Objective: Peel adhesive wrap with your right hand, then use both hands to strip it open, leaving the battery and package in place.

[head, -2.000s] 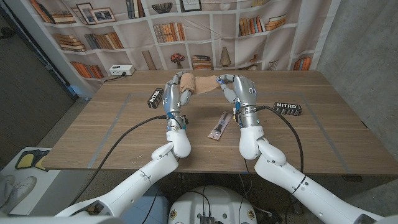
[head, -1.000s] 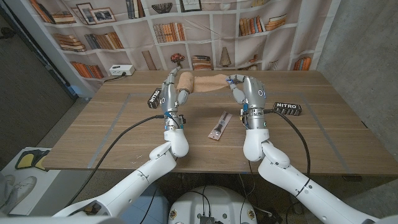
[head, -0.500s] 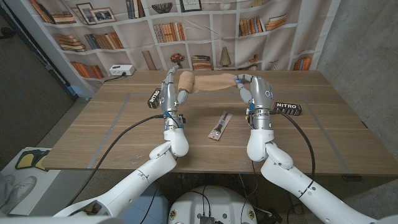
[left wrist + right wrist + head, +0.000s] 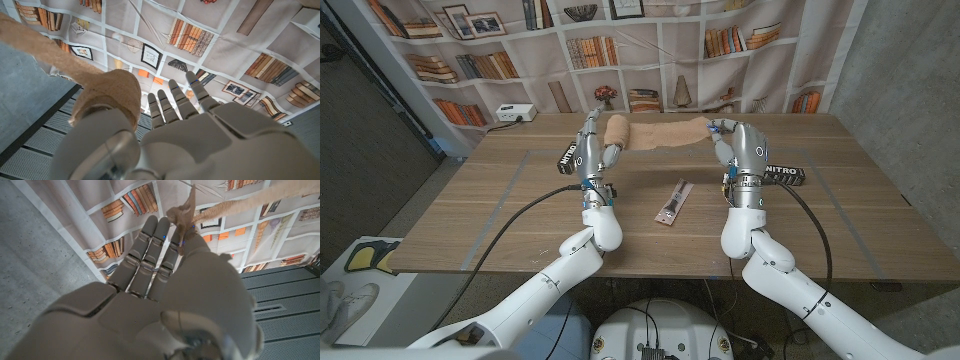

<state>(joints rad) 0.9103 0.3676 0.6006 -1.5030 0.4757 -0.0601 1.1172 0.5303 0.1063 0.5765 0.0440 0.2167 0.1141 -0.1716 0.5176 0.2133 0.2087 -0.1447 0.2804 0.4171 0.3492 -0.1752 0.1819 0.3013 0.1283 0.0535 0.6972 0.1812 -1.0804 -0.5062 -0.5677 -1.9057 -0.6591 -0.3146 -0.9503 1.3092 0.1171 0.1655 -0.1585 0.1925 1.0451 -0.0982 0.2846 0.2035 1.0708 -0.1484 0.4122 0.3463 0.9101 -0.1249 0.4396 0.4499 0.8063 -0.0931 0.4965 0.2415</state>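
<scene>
Tan, stretchy adhesive wrap (image 4: 660,133) spans the upper middle of the head view, its roll resting against the open left hand's thumb and its free end pinched by the right hand (image 4: 745,153); stripping seems underway, so next comes pulling wider.

The adhesive wrap (image 4: 660,133) stretches between left hand (image 4: 590,150) and right hand (image 4: 745,148), behind the package (image 4: 674,202).
</scene>
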